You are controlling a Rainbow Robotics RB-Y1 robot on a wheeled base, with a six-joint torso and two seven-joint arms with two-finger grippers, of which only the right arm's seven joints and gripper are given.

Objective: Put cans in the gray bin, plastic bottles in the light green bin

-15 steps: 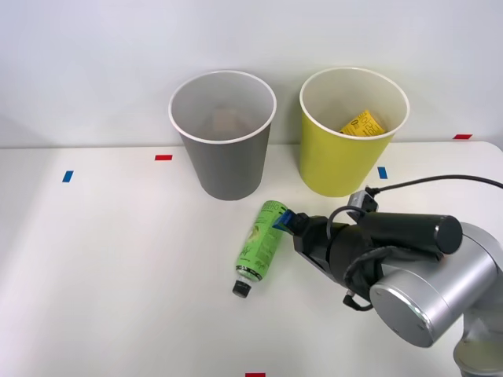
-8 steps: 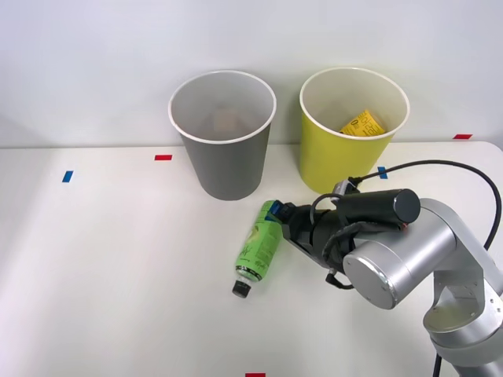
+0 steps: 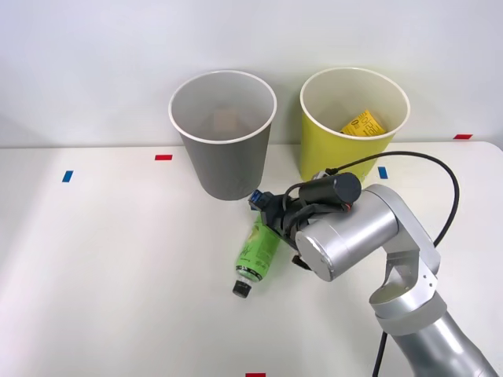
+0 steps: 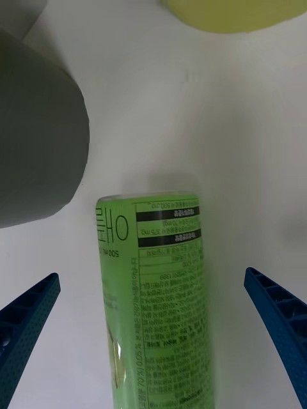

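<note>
Flat on the white table (image 3: 110, 259) lies the plastic bottle (image 3: 258, 250), a slim cylinder wrapped in a glossy bright green label with fine black print, its small black cap pointing toward the robot and its base toward the bins. In the wrist view the bottle (image 4: 157, 300) runs lengthwise between the two blue ribbed fingers (image 4: 25, 323), which stand wide apart, one on each side, neither touching it. The right gripper (image 3: 266, 208) sits over the bottle's base end, carried by a smooth silver arm with a black cable looping behind. Just beyond stands the gray bin (image 3: 224, 141), a round tapered bucket with a white rim. Beside it, the light green bin (image 3: 350, 161) has the same shape and holds a yellow printed packet (image 3: 361, 124). Small red and blue tape marks dot the table.
</note>
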